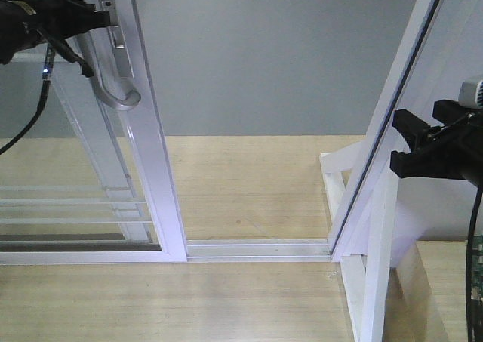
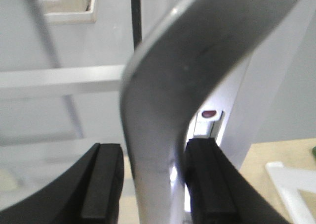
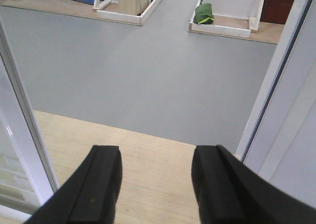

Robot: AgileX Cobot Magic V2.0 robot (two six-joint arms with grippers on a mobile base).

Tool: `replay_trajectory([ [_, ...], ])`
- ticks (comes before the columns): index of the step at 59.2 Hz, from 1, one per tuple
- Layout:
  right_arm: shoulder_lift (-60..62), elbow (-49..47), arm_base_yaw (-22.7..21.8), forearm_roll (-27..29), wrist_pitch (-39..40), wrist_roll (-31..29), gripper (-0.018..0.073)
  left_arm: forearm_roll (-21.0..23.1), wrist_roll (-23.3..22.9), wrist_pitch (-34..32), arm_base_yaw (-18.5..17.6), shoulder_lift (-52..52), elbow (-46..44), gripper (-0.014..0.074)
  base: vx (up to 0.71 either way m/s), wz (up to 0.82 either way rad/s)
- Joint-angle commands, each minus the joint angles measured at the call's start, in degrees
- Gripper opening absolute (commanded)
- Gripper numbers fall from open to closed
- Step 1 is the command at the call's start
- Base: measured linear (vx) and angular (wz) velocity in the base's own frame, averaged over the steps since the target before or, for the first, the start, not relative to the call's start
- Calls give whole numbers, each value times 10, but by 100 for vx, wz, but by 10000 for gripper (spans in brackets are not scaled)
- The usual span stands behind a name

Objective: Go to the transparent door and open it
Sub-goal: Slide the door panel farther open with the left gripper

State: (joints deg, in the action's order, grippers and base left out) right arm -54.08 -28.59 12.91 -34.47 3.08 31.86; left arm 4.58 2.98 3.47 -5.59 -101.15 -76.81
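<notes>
The transparent door (image 1: 155,153) is a white-framed glass panel with thin horizontal bars, standing at the left with an open gap to its right. Its curved silver handle (image 1: 121,93) sits on the edge stile. My left gripper (image 1: 104,13) is at the handle's upper part. In the left wrist view the handle (image 2: 163,85) runs between the black fingers (image 2: 106,184) of the left gripper (image 2: 154,184). The jaws are open around it, the right one close against it and a thin gap at the left one. My right gripper (image 1: 404,140) is open and empty (image 3: 156,184) by the right frame.
The floor track (image 1: 256,248) crosses the opening to the slanted right frame post (image 1: 392,108). A white wooden brace (image 1: 377,266) stands at its foot. Grey floor lies beyond, with a wooden box (image 3: 133,0) and a green bag (image 3: 203,14) far off.
</notes>
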Motion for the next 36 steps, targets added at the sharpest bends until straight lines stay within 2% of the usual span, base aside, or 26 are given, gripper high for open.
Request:
replay_trajectory([
  [1, 8, -17, -2, 1, 36, -2, 410, -19, 9, -6, 6, 45, -16, 398, 0, 0],
  [6, 8, -17, -2, 1, 36, -2, 410, -41, 21, 14, 6, 57, -16, 398, 0, 0],
  [22, 6, -17, -2, 0, 36, -2, 410, -46, 29, 52, 6, 118, 1, 398, 0, 0],
  [36, 6, -17, -2, 0, 35, -2, 410, -54, 30, 63, 6, 216, 127, 398, 0, 0],
])
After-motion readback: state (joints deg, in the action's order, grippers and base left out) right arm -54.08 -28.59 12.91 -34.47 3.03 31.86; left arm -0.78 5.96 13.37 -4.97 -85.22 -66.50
